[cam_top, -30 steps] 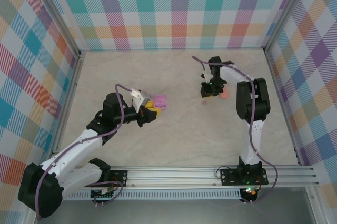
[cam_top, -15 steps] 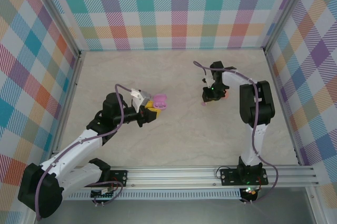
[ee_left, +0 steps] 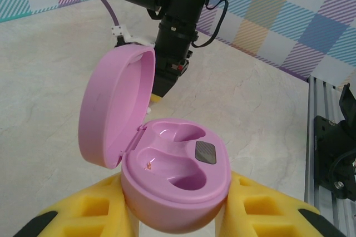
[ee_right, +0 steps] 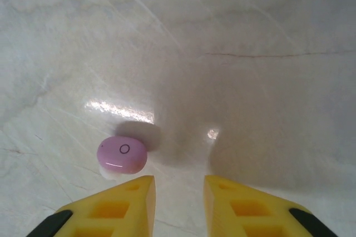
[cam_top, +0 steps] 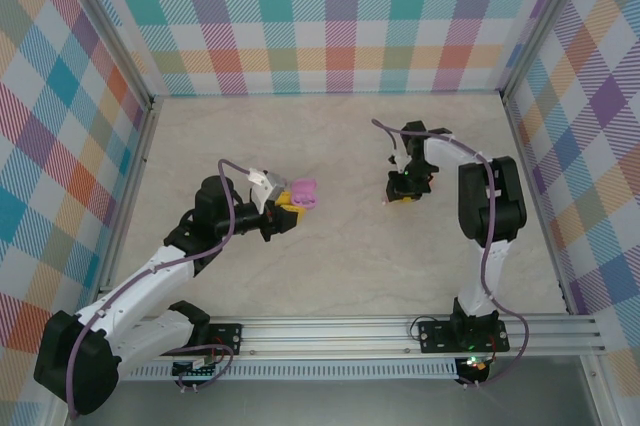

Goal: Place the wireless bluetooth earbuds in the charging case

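My left gripper (ee_left: 177, 206) is shut on the base of a pink-purple charging case (ee_left: 177, 173), held between the yellow fingers (ee_left: 83, 212). The case lid (ee_left: 114, 106) stands open and both earbud wells are bare. From above, the case (cam_top: 303, 193) sits at the tip of the left gripper (cam_top: 285, 210), left of centre. My right gripper (ee_right: 179, 192) hangs just above the table, open, with nothing between its fingers (ee_right: 128, 206). One lilac earbud (ee_right: 122, 154) lies on the table just ahead of its left fingertip, outside the gap. From above, the right gripper (cam_top: 400, 191) points down at the right of centre.
The marble-look tabletop (cam_top: 340, 256) is walled by checked panels (cam_top: 330, 16) on three sides. An aluminium rail (cam_top: 400, 331) runs along the near edge. In the left wrist view, the right arm's black wrist (ee_left: 175, 20) stands beyond the open case.
The right gripper has shifted slightly right and nearer, and its jaws have parted a little. An orange piece beside it a second ago is now mostly hidden. The left arm and case have not moved.
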Controlling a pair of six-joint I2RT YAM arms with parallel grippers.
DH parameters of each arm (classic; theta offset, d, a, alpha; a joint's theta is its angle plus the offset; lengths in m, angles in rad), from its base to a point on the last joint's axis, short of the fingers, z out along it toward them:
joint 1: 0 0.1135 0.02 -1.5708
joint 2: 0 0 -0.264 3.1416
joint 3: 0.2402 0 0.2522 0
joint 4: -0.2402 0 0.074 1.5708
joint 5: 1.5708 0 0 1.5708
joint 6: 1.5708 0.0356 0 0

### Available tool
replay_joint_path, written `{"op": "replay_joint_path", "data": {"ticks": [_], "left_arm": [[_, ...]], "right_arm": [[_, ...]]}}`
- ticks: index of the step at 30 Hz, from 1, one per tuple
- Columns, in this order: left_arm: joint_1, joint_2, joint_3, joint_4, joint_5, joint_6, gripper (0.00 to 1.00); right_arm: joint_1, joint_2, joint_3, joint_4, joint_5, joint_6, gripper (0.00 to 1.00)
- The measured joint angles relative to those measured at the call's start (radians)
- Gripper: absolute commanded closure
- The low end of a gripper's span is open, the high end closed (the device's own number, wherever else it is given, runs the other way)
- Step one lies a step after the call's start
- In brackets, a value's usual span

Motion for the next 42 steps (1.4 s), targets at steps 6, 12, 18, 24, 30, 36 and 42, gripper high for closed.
{"op": "replay_joint_path", "data": {"ticks": [6, 12, 18, 24, 30, 36, 42], "left_arm": [[0.000, -0.014, 0.005, -0.006, -0.001, 0.007, 0.80], [0.000, -0.012, 0.007, -0.007, 0.000, 0.021, 0.80], [0.000, 0.015, 0.016, -0.006, 0.004, 0.023, 0.80], [0.000, 0.021, 0.020, -0.006, 0.010, 0.030, 0.80], [0.000, 0.021, 0.020, -0.007, 0.010, 0.040, 0.81], [0.000, 0.021, 0.020, -0.007, 0.010, 0.045, 0.81], [0.000, 0.021, 0.020, -0.008, 0.010, 0.045, 0.81]], "right_arm": [[-0.008, -0.138, -0.086, 0.060, -0.012, 0.176, 0.68], [0.004, -0.280, -0.260, 0.178, -0.073, 0.441, 0.66], [0.051, -0.259, -0.290, 0.245, -0.080, 0.592, 0.63], [0.068, -0.183, -0.255, 0.262, -0.066, 0.620, 0.63], [0.072, -0.143, -0.219, 0.261, -0.033, 0.626, 0.63], [0.076, -0.101, -0.148, 0.257, -0.014, 0.613, 0.63], [0.083, -0.061, -0.107, 0.238, -0.011, 0.588, 0.64]]}}
